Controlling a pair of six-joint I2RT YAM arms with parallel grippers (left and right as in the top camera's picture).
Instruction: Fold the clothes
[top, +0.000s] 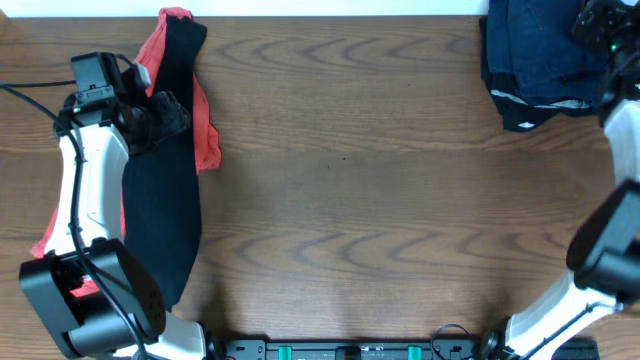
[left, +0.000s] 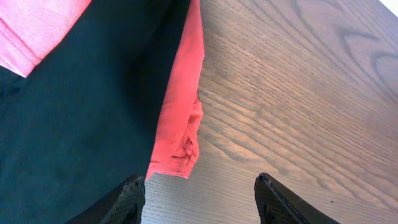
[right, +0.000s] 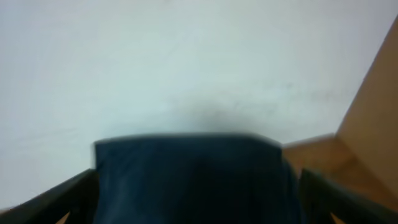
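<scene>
A black garment (top: 160, 215) with red parts (top: 205, 125) lies stretched along the table's left side. My left gripper (top: 170, 115) hovers over its upper right edge. In the left wrist view the fingers (left: 202, 199) are open and empty, with the black cloth (left: 74, 118) to the left and a red hem (left: 180, 124) just ahead of them. A folded dark blue pile (top: 540, 60) sits at the back right corner. My right gripper (top: 600, 25) is over it. Its fingers (right: 199, 199) are spread wide, with dark blue cloth (right: 193, 180) between them.
The wooden table (top: 380, 200) spans the view. The white wall (right: 186, 62) is right behind the blue pile. Both arm bases stand at the front edge, left (top: 90, 300) and right (top: 590, 290). A cable (top: 30, 100) runs off the left arm.
</scene>
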